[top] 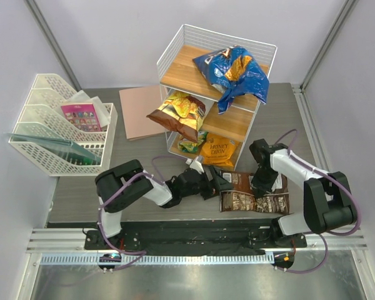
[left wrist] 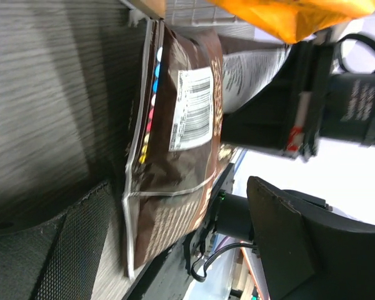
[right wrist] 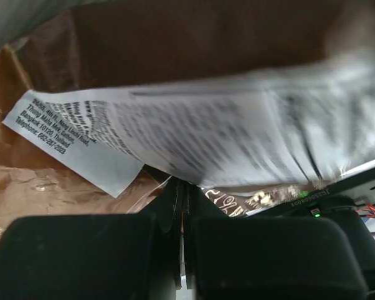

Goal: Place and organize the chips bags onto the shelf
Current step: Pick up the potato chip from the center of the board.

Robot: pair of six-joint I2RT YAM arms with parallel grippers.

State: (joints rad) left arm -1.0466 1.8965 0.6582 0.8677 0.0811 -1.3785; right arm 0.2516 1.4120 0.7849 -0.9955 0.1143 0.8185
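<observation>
Right wrist view shows the right fingers (right wrist: 112,250) clenched together at the dark brown bag (top: 250,201); left fingers (left wrist: 69,250) spread wide. Light, crinkly, slippery film: its sealed seam likely grips best.

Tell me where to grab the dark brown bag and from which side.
Grip the dark brown bag by the flat seam at its left end, coming in low along the table from the left. It lies flat, so only a thin edge can be pinched. The left pincer stands open around that seam; the right pincer is shut at the middle of the bag.
</observation>
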